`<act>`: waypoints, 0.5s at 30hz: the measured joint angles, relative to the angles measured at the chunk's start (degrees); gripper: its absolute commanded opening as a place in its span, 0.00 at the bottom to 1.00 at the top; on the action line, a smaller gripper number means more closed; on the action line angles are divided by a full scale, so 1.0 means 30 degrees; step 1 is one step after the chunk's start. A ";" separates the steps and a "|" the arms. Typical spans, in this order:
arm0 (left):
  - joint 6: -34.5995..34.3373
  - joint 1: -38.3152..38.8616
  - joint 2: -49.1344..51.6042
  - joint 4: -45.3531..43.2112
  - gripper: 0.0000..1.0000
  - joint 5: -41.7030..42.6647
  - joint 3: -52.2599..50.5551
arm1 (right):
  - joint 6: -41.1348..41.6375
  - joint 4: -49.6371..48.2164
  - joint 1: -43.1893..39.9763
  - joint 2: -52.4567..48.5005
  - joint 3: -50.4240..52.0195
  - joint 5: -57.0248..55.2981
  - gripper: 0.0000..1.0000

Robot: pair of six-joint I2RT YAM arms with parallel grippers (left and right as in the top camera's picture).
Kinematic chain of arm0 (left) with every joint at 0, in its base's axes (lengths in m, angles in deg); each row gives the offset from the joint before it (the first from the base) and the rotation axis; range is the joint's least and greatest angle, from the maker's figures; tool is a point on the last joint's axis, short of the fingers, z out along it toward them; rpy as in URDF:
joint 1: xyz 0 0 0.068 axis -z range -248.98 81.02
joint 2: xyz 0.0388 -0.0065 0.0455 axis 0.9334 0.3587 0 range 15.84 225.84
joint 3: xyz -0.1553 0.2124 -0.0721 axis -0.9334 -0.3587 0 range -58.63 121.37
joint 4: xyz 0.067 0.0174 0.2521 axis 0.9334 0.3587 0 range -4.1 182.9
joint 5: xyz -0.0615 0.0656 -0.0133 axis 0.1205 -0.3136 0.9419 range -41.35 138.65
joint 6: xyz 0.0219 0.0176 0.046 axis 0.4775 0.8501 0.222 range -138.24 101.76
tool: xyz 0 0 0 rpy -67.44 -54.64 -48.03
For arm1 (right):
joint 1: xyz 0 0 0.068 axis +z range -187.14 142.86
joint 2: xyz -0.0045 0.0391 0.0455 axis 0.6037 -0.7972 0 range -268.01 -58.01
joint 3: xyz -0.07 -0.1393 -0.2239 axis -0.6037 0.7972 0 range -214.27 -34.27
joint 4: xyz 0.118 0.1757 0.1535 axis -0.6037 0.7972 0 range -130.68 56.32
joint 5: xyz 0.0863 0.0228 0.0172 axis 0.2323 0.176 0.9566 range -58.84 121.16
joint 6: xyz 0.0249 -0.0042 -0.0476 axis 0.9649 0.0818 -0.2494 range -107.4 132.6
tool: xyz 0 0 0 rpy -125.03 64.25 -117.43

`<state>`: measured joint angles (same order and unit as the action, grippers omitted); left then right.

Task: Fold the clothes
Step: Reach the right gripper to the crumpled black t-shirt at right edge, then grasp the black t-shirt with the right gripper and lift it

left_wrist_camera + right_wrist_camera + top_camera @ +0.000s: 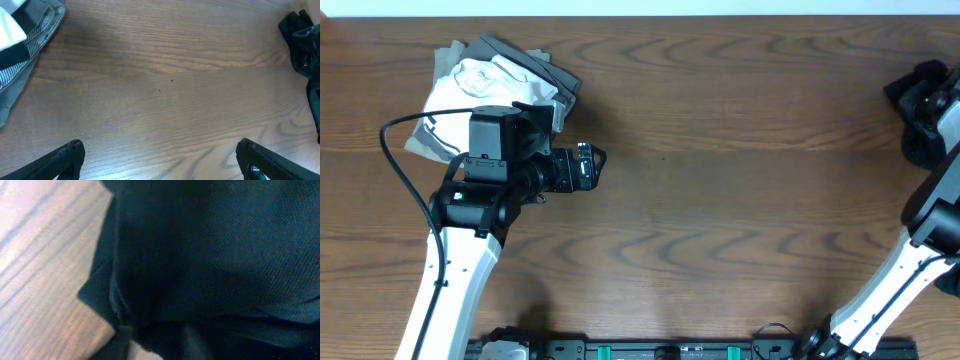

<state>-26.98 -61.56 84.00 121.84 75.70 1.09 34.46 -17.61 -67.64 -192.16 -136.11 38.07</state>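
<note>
Sitting on the black shirt (210,255) to grab it, your right gripper (156,342) hides its grip. Your left gripper (159,155) hangs wide open, empty.

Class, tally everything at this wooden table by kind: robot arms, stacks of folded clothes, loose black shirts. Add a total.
Robot arms: 2
Stack of folded white and grey garments: 1
Crumpled black mesh-fabric shirt: 1
Total: 4

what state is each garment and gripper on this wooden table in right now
black mesh fabric shirt: bunched, not folded, far right
white cloth garment: folded, atop the grey ones
grey cloth garments: folded, under the white one
left gripper: open, empty
right gripper: at the black shirt, jaws unclear
</note>
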 measured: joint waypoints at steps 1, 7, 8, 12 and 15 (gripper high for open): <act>0.0000 0.0000 0.0000 0.0000 0.98 0.0000 0.0000 | -0.0168 0.0000 -0.0051 0.0087 0.0000 0.0175 0.77; 0.0007 0.0000 0.0000 0.0000 0.98 0.0000 0.0000 | -0.0721 -0.0073 -0.0226 0.1005 -0.0007 0.0911 0.76; 0.0000 0.0000 0.0000 0.0000 0.98 0.0000 0.0000 | -0.0714 -0.0095 -0.0226 0.1064 -0.0036 0.0947 0.74; 0.0000 0.0000 0.0000 0.0058 0.98 0.0000 0.0000 | -0.0619 -0.0299 -0.0226 0.1078 -0.0073 0.1056 0.65; 0.0000 0.0000 0.0000 0.0153 0.98 0.0000 0.0000 | -0.0357 -0.0437 -0.0219 0.1020 -0.0073 0.0736 0.61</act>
<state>-26.98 -61.56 84.00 122.30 75.70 1.09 33.39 -18.92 -68.30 -189.10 -136.33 40.28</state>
